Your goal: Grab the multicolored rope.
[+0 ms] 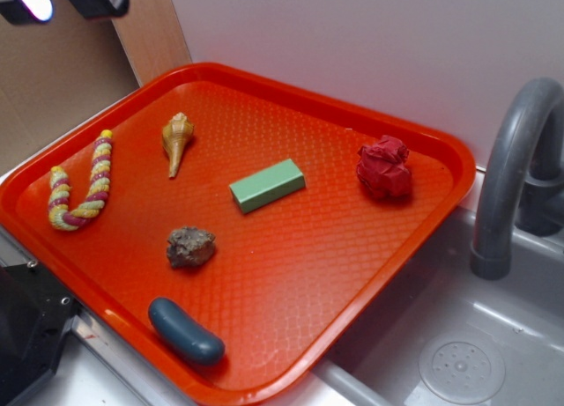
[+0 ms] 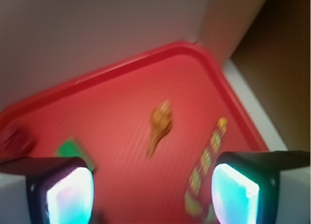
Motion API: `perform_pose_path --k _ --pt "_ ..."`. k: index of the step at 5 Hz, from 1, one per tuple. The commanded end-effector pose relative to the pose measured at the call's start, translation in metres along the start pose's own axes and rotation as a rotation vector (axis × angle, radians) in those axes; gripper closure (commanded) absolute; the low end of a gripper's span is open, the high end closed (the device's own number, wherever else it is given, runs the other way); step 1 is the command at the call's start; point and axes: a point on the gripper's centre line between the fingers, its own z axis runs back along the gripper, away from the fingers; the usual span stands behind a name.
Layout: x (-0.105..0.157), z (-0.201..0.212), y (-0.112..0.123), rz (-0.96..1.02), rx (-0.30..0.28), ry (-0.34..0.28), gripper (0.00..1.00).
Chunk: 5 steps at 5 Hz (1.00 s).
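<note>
The multicolored rope (image 1: pixel 81 184), a short thick twisted cord striped yellow, magenta-pink and pale green, lies flat on the orange plastic tray (image 1: pixel 291 274), bent into a J. In the wrist view it sits below and ahead of the gripper (image 2: pixel 153 195), close to one fingertip pad (image 2: pixel 234 192), while the tan spiral seashell (image 2: pixel 160 124) lies further ahead, nearer the middle of the span. The gripper is wide open and holds nothing; it hangs high above the tray's far corner, presumably to survey the objects before descending.

The rope's longer limb runs roughly away from the gripper toward the tray's far rim, ending in a knotted yellow tip; the other end hooks back on itself. That straight limb looks the better place to close on, with the fingers set across it.

Well apart on the tray lie a pale green rectangular block (image 1: pixel 267 185), a crumpled red ball (image 1: pixel 385 167), a grey-brown rock (image 1: pixel 190 247) and a dark blue-grey capsule-shaped piece (image 1: pixel 185 331).
</note>
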Motion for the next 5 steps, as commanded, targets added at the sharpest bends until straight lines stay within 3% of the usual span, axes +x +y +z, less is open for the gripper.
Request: perform_pose_path --k 1,2,3,5 --pt "0.004 -0.043 0.053 0.042 0.049 -0.027 0.00" --pt "-0.003 -0.065 0.073 0.014 0.081 0.002 0.00" --pt "-0.008 -0.086 0.075 -0.014 0.075 0.021 0.00" --pt "-0.018 -0.130 0.074 -0.037 0.127 0.081 0.00"
